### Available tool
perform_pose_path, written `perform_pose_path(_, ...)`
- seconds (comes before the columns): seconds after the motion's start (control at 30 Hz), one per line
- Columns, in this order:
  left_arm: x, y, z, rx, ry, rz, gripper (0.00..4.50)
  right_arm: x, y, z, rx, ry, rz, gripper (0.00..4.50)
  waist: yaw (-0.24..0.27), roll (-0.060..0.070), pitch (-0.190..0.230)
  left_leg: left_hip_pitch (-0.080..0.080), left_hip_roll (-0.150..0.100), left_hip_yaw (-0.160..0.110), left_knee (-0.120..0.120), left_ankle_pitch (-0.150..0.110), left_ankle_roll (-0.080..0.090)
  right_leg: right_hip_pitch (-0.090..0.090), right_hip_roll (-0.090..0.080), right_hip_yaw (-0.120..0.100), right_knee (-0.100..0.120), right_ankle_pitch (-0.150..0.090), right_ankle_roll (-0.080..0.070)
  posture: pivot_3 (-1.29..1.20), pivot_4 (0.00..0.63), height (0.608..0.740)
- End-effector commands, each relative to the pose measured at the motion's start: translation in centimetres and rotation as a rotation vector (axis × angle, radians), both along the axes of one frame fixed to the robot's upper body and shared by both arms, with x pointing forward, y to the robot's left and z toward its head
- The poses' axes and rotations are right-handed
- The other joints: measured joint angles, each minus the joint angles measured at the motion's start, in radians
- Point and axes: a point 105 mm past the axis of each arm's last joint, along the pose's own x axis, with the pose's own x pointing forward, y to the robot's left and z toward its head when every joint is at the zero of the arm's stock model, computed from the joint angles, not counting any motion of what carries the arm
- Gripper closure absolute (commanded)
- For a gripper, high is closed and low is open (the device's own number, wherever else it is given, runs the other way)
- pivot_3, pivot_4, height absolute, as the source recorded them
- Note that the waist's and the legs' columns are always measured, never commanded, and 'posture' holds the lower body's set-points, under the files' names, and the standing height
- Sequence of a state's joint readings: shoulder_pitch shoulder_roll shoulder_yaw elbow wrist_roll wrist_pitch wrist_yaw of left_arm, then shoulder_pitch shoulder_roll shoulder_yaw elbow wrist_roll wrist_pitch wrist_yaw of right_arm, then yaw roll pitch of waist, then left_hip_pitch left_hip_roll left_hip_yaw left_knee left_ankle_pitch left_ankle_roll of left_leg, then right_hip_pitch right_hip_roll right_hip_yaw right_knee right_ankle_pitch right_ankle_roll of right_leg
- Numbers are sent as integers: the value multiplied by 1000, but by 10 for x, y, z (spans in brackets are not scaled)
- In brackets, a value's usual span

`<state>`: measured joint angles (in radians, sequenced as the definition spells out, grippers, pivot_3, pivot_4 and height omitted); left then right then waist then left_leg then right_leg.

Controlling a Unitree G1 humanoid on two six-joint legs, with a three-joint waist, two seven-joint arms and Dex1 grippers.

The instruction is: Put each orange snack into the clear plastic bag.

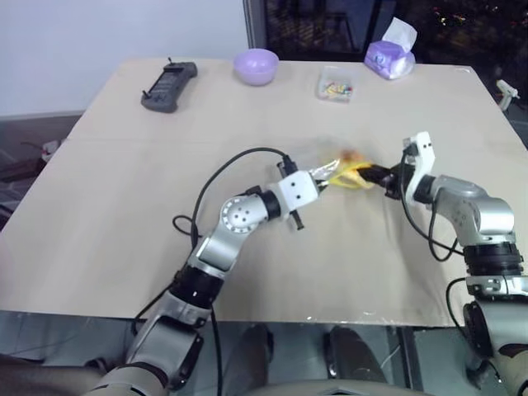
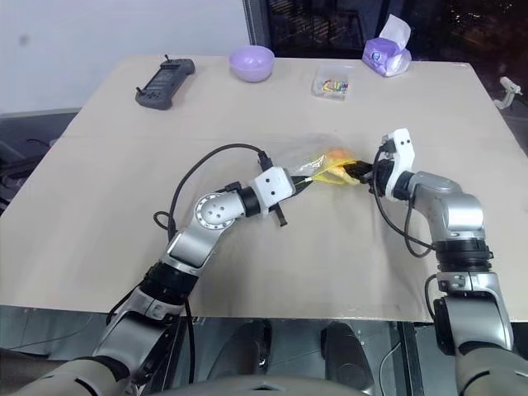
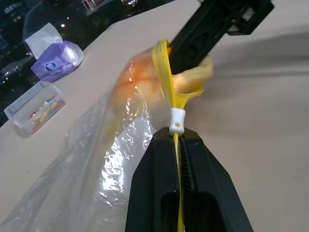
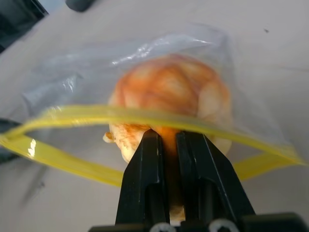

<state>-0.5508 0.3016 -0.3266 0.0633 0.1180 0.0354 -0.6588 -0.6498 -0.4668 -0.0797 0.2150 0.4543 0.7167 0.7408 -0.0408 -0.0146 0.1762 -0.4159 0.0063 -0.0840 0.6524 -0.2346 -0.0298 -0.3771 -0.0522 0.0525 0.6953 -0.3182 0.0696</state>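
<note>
Mid-table, snack (image 4: pixel 169 96) crosses bag (image 3: pixel 96 159) mouth; margins wide.

No readable text for you here.

You can make out a round dark emblem on the purple tissue pack (image 3: pixel 54 62) at the table's far edge, but its lettering is too small to read. The black controller (image 1: pixel 168 86) has no markings you could read, and the clear box (image 1: pixel 335 84) holds only coloured bits with no label that you can see. The bag's yellow strip (image 4: pixel 120 116) and its white slider (image 3: pixel 177 121) carry no print.
</note>
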Motion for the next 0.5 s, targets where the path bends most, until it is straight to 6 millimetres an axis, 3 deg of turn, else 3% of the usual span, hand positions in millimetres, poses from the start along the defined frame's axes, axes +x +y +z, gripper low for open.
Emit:
perform_pose_path(0.03,-4,-9,11,-10,-43,-42,4500,-5,20,29,63,-81,40,4484,0,0,0,0,0,0,0,0,0,0,0,0,0,0,0,0,150,740)
perform_pose_path(0.13,-3,-10,12,-12,-46,-43,4500,-7,35,18,1,-73,41,4484,0,0,0,0,0,0,0,0,0,0,0,0,0,0,0,0,150,740)
perform_pose_path(0.3,-5,-14,12,-17,-44,-57,4500,8,45,7,-27,-52,-93,4484,-2,0,0,0,0,0,0,0,0,0,0,0,1,0,0,0,150,740)
perform_pose_path(0.33,-5,-15,12,-18,-44,-59,4500,8,47,6,-35,-53,-90,3623,-1,0,0,0,0,0,0,0,0,0,0,0,1,0,0,0,150,740)
perform_pose_path(0.37,-5,-16,13,-18,-44,-60,4500,7,49,5,-47,-57,-84,3340,1,0,0,0,0,0,0,0,0,0,0,0,0,0,0,0,150,740)
perform_pose_path(0.47,-4,-16,13,-19,-43,-60,4500,2,53,9,-51,-82,-52,1921,1,0,0,0,0,0,0,0,0,0,0,0,0,0,0,0,150,740)
perform_pose_path(0.5,-4,-16,13,-21,-41,-58,4500,0,53,13,-43,-95,-47,1689,0,0,0,0,0,0,0,0,0,0,0,0,0,0,0,0,150,740)
